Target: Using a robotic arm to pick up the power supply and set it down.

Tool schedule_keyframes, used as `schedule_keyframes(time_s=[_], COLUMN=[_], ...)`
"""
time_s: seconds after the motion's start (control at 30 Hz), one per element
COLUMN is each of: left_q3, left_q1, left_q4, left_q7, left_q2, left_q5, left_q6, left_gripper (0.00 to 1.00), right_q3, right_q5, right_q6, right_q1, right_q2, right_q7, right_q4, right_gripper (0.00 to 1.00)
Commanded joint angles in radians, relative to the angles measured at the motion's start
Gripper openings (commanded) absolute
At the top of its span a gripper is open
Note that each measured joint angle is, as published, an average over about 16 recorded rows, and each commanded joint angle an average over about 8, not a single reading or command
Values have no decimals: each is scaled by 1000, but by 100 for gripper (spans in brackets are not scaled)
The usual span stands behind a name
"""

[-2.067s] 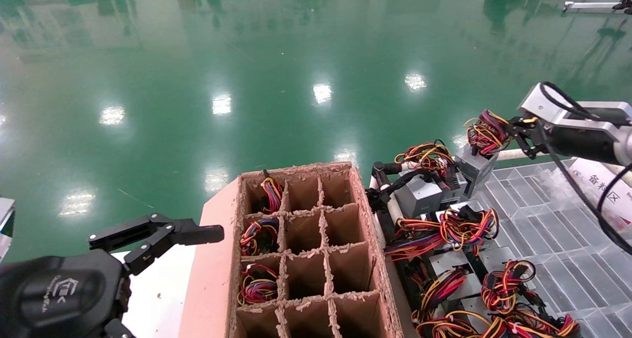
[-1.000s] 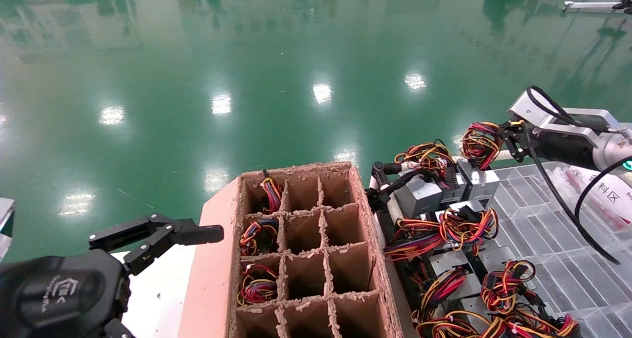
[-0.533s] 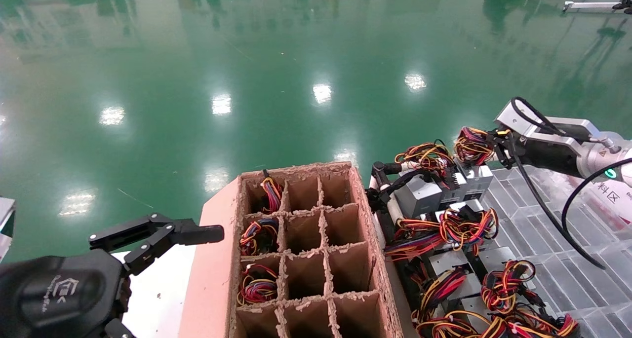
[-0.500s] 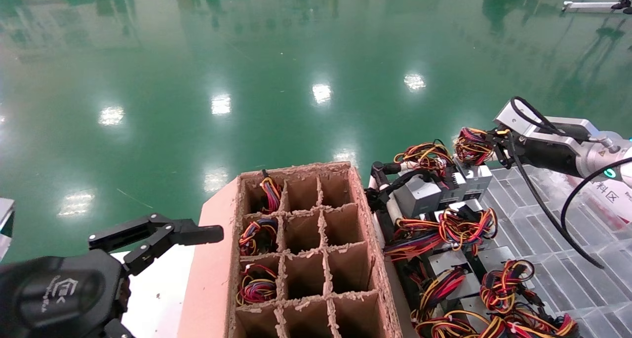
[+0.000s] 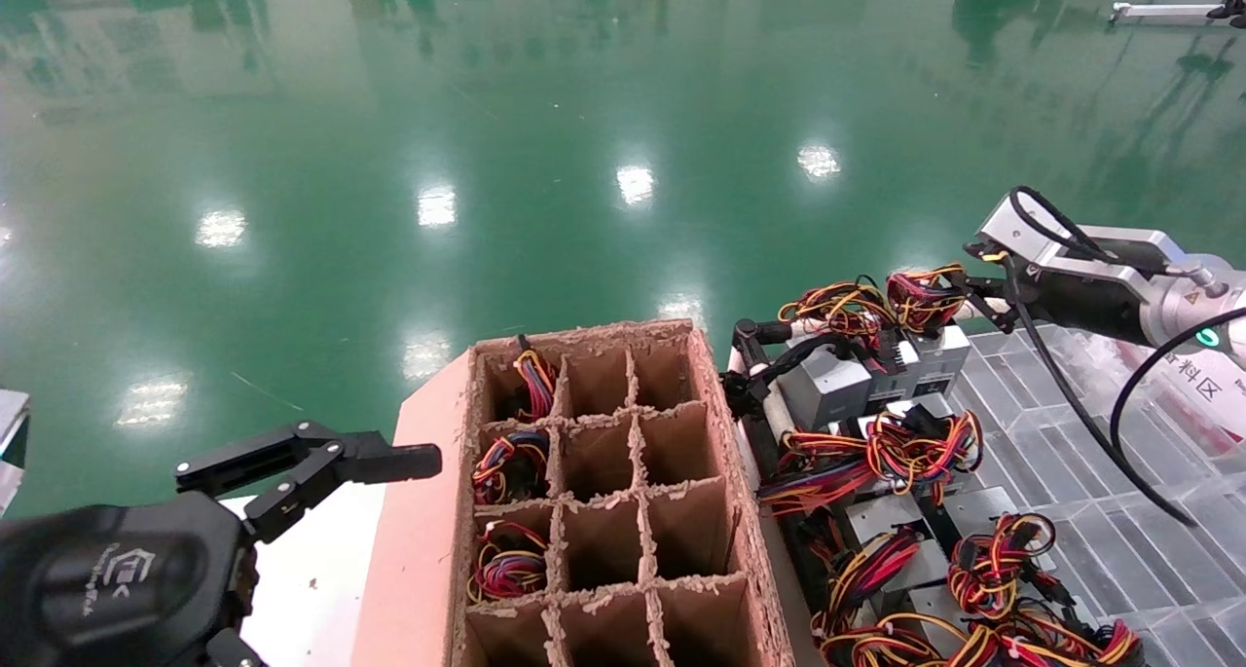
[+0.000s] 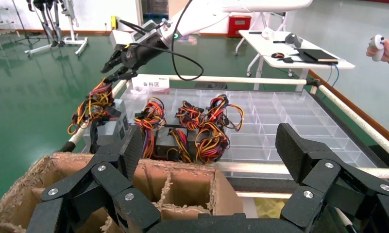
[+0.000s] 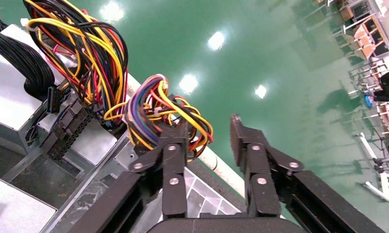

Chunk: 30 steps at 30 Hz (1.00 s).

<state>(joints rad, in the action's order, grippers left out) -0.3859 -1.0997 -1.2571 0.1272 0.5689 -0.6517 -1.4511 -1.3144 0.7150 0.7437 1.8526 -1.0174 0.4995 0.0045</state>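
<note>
The power supply (image 5: 940, 352), a small grey box, sits upright in the back row of the clear tray, its wire bundle (image 5: 920, 295) on top. My right gripper (image 5: 973, 292), on the robotic arm (image 5: 1100, 277), stands open just beside that bundle. In the right wrist view the right gripper (image 7: 207, 128) holds nothing between its fingers, and the coloured wires (image 7: 151, 111) lie against the outer side of one finger (image 7: 170, 145). The left gripper (image 5: 321, 463) is parked open at the lower left, hovering beside the cardboard box (image 6: 182, 182).
A cardboard divider box (image 5: 715, 453) stands at centre, with wire bundles (image 5: 508, 467) in its left column. Several more power supplies with tangled wires (image 5: 876, 453) crowd the clear compartment tray (image 5: 1081, 433). A white tube rail (image 5: 1003, 305) edges the tray's far side. Green floor lies beyond.
The right arm lowered the power supply from the air into the tray's back row, then opened its fingers and let go of the wire bundle. The left arm has not moved.
</note>
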Motion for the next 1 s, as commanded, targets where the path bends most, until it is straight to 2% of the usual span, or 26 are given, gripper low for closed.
schedule_keyframes(time_s=[0.03, 0.37, 0.53, 0.7, 1.0], left_q3=[0, 0, 0, 0, 0], left_q1=[0, 0, 0, 0, 0], left_q4=[0, 0, 0, 0, 0], left_q7=[0, 0, 0, 0, 0], left_q2=[0, 0, 0, 0, 0], left_q5=[0, 0, 0, 0, 0], left_q6=[0, 0, 0, 0, 0], left_gripper=[100, 100, 100, 100, 100], right_q3=[0, 36, 58, 108, 253], right_q5=[0, -52, -76, -80, -65], right_q6=[-2, 109, 136, 172, 262], right_q1=[0, 60, 61, 22, -103], right_q2=[-1, 72, 90, 109, 155], right_q7=[2, -90, -112, -142, -227], right_q4=[1, -11, -5, 55, 246], right_gripper=[100, 100, 100, 100, 100])
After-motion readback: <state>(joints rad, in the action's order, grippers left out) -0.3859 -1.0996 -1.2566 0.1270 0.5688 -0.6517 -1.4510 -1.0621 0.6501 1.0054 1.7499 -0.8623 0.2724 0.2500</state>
